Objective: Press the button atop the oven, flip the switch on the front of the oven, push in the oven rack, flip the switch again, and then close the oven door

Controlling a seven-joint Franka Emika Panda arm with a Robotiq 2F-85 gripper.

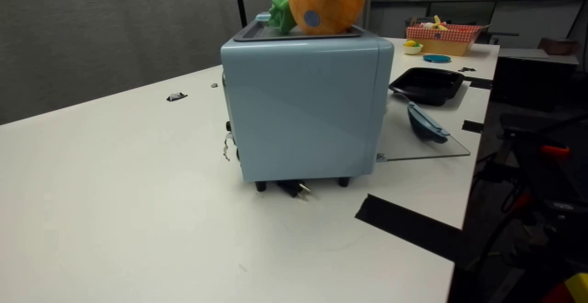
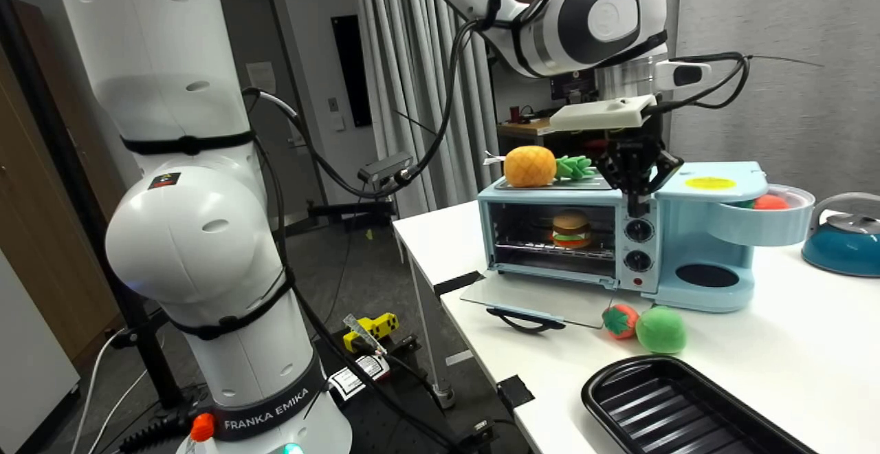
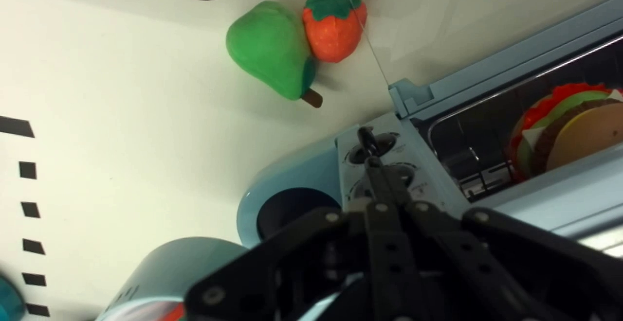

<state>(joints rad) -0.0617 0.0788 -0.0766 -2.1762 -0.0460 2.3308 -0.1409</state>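
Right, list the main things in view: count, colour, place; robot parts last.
Table: one, white, across all views
Oven: one, light blue, on table
Oven door: one, clear, lowered at front
Knobs: two, black, oven front
Rack: one, silvery, inside oven
Toy burger: one, multicoloured, inside oven
Flat tray: one, grey, atop oven
Toy pineapple: one, orange-green, on flat tray
Toy pear: one, green, on table
Toy strawberry: one, red-green, beside pear
Ribbed pan: one, black, on table
Kettle: one, teal, on table
Basket: one, tan and red-checked, on table
Arm: one, white, partly over table
Gripper: one, black, near knobs
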